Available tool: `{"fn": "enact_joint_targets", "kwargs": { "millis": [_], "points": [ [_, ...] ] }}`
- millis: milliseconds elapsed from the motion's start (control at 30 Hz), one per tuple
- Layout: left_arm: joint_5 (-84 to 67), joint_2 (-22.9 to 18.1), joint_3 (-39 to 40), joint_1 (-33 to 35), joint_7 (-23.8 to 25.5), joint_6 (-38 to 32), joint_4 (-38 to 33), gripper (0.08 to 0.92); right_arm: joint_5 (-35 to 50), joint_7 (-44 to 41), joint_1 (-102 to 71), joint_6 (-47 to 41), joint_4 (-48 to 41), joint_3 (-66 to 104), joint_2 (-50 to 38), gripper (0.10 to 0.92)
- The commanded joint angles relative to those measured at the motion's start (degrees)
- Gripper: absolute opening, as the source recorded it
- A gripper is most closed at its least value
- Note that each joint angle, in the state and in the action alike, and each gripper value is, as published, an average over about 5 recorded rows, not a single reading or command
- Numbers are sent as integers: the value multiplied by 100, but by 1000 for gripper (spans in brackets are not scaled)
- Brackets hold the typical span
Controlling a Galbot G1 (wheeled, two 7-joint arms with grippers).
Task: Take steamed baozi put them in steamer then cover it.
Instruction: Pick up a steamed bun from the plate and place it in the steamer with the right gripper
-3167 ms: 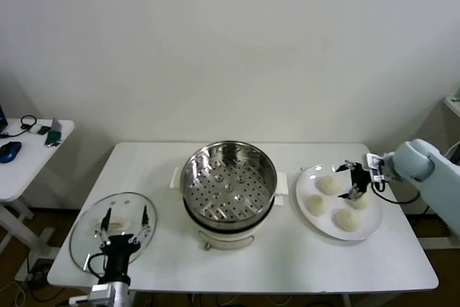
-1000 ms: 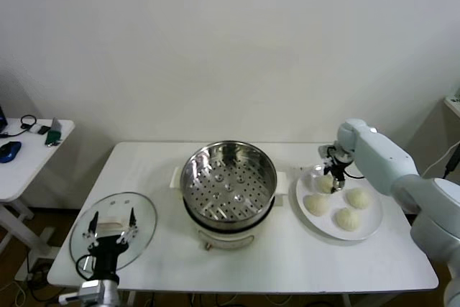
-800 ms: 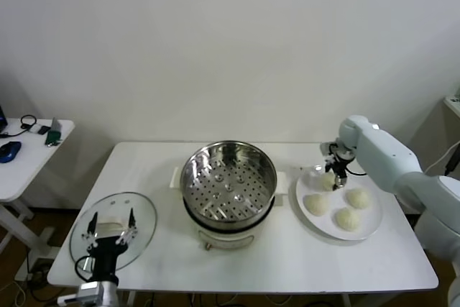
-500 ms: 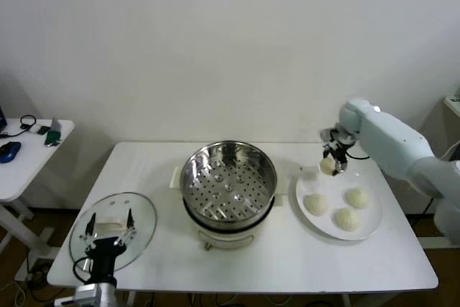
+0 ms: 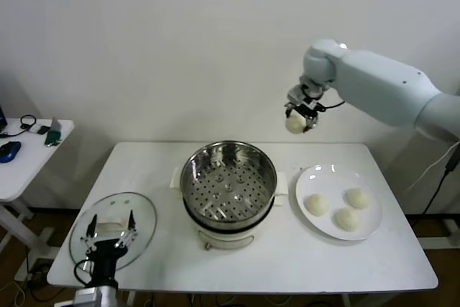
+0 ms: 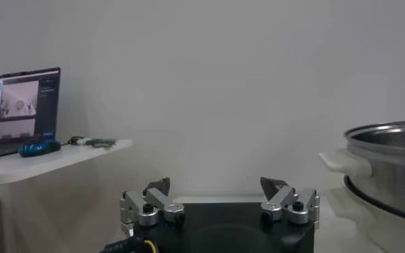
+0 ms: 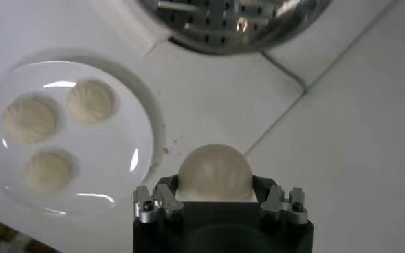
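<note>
From the head view, one baozi (image 5: pixel 295 124) is gripped in the right gripper (image 5: pixel 297 115) high up, between the steamer (image 5: pixel 228 184) and the plate (image 5: pixel 322 225), so it's probably best swung over the perforated tray and lowered close before being let go; three baozi (image 5: pixel 316 203) are counted on the plate, one steamer, one cover (image 5: pixel 79 233) at the table's left corner. In the left wrist view, the left gripper (image 6: pixel 219 203) is seen spread wide, nothing held. In the right wrist view, the held bun is seen clamped between the jaws.

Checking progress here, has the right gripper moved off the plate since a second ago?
Yes. The right gripper, holding a baozi, has risen off the white plate and shifted toward the steamer.
</note>
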Motion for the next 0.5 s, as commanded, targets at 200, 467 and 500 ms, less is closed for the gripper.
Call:
{"fn": "enact_joint_targets", "kwargs": {
  "millis": [200,467,500],
  "points": [
    [-33,81,-8,101,3,-18,-22,823,-1427,117,-250,737,1258,-41,1112,715],
    [-41,104,-21,143,21,32,-56,823,-2197,221,-1161,1021,776,105,1422,720],
    [-41,107,-22,141,23,35,-56,823,-2250,227,-1251,1023,744,109,1431,720]
  ]
}}
